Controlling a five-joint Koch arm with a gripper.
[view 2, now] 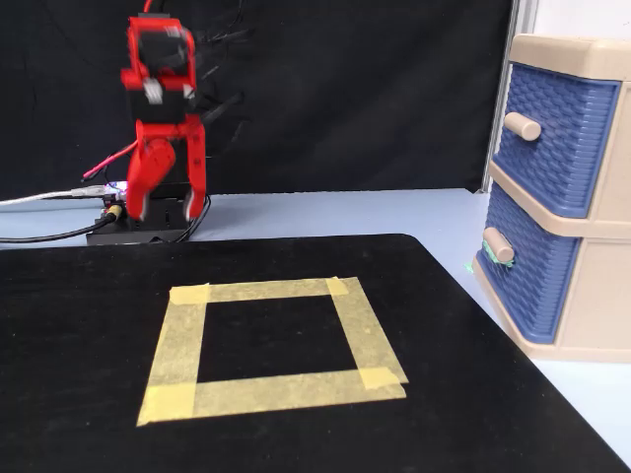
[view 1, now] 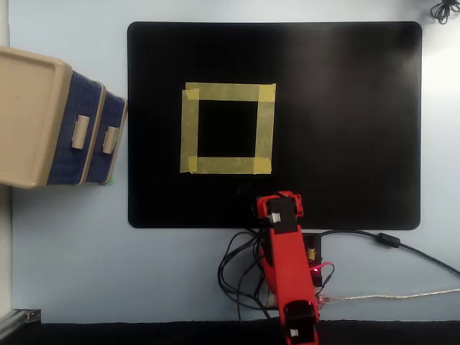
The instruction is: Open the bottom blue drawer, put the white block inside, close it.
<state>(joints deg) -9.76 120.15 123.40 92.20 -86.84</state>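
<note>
Fingers (view 2: pixel 148 182) spread apart and pointing down, dark gap between, nothing held. Gripper (view 2: pixel 166 215) parked over the arm's own base at the far edge of the black mat (view 2: pixel 89 325) in the fixed view, well apart from the cabinet (view 2: pixel 592 305).

No white block visible in either view. Not in the tape square (view 2: pixel 266 389), not on the mat, not on the pale table (view 1: pixel 72 251), not between the jaws. Hidden, or already in a drawer: cannot tell.

Bottom blue drawer (view 2: pixel 532 271) pushed fully in, front flush with the beige frame, beige handle (view 2: pixel 498 244) untouched by the arm. Upper blue drawer (view 2: pixel 557 133) shut as well. Small green scrap (view 2: pixel 483 258) just beside the lower front, nature unclear.

Progress, as a judgement: looks like either the very start or the very end. With the drawer shut, the arm folded home and no block in sight, no telling which from these views alone. If the start, all three steps left: pulling the handle, fetching and dropping the block, pushing shut. If the end, nothing left.
</note>
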